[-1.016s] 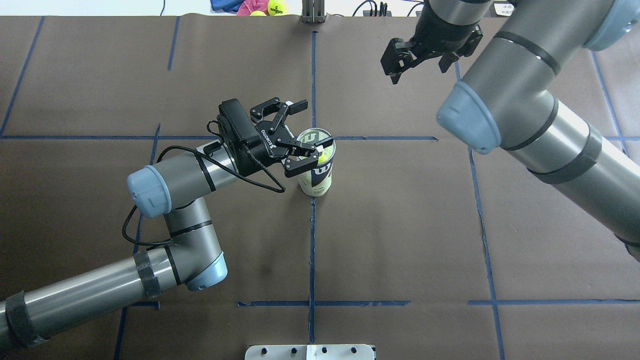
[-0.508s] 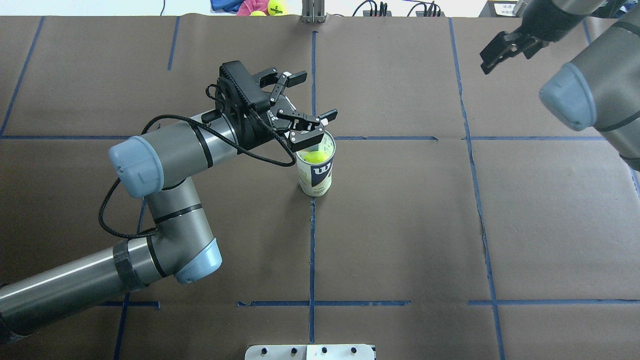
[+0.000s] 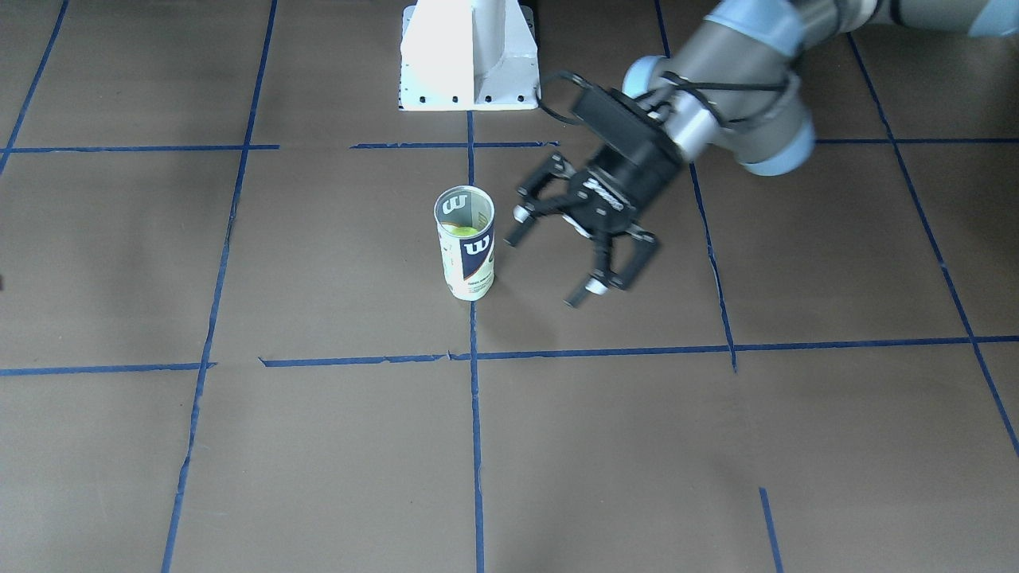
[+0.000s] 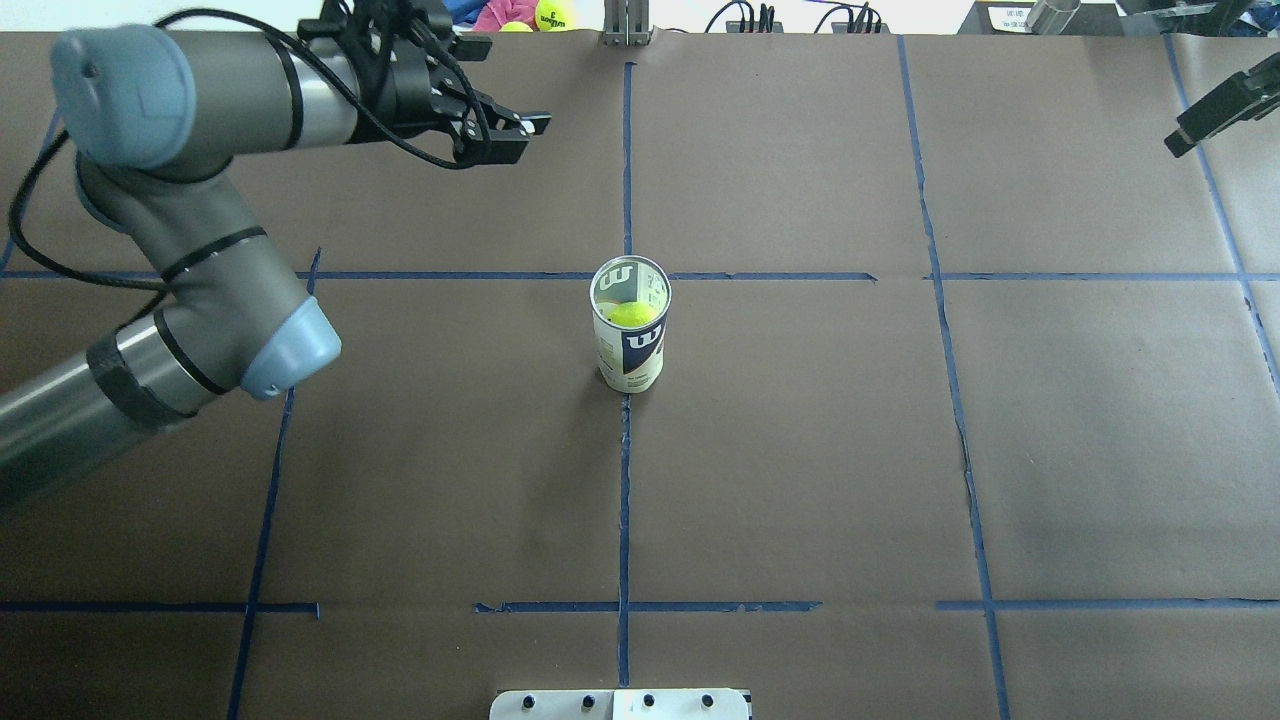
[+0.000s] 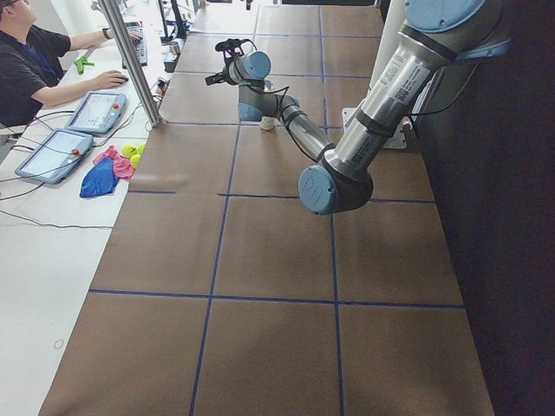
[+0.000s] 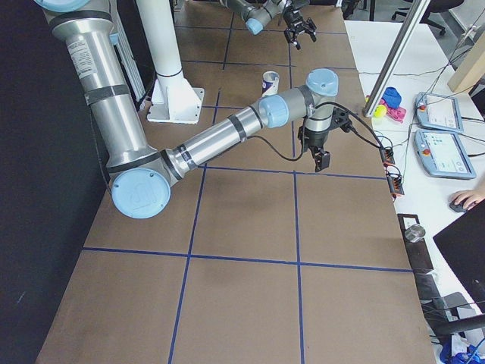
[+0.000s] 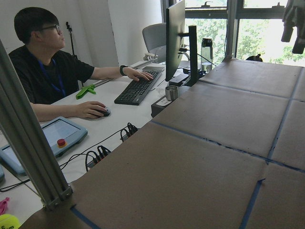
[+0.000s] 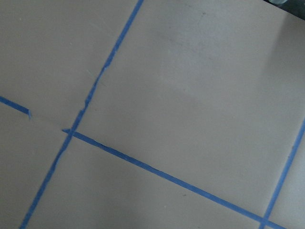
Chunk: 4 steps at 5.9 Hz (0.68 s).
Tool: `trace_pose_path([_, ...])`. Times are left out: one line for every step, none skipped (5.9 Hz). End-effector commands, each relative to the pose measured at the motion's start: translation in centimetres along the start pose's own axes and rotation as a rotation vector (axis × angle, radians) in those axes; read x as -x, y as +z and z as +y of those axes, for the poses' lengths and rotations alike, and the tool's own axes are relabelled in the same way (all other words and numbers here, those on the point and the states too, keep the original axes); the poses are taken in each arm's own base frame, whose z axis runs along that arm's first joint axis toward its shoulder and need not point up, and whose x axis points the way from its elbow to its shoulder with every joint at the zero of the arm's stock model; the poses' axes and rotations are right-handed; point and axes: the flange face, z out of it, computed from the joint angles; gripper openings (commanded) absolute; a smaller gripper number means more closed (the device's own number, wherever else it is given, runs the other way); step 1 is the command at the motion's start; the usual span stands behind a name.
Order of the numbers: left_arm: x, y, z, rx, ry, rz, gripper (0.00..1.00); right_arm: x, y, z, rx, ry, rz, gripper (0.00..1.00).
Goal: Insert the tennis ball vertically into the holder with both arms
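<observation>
The holder, a clear can with a navy and white label, stands upright at the middle of the table, also in the front view. The yellow-green tennis ball sits inside it, just below the rim. My left gripper is open and holds nothing; it hangs raised, well clear of the holder on its left. Of my right gripper only one black finger shows at the far right edge, but it is open.
The white pedestal base stands at the robot's edge of the table. Loose tennis balls and coloured cloth lie past the far edge beside a metal post. A person sits at the desk there.
My left gripper, open at the holder's rim before, has lifted and swung away toward the far edge of the table. The right arm has pulled back to the right edge. The ball stays in the holder.
</observation>
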Motion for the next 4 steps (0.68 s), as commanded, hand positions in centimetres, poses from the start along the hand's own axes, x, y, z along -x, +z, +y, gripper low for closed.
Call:
trace_pose_path([8.4, -2.7, 2.0, 0.224, -0.015, -0.076, 1.0, -7.0, 1.2, 8.1, 0.002, 0.007, -0.007, 1.0])
trace_pose_path([12.5, -4.5, 3.6, 0.302, -0.084, -0.111, 1.0, -9.8, 2.1, 12.7, -0.016, 0.052, 0.006, 1.0])
trace_pose_path([17.9, -7.6, 5.5, 0.451, -0.231, -0.167, 1.0, -11.6, 3.3, 17.0, 0.015, 0.114, 0.002, 1.0])
trace_pose_path([20.7, -9.4, 7.2, 0.581, -0.374, -0.187, 1.0, -12.3, 4.6, 20.2, 0.048, 0.156, -0.007, 1.0])
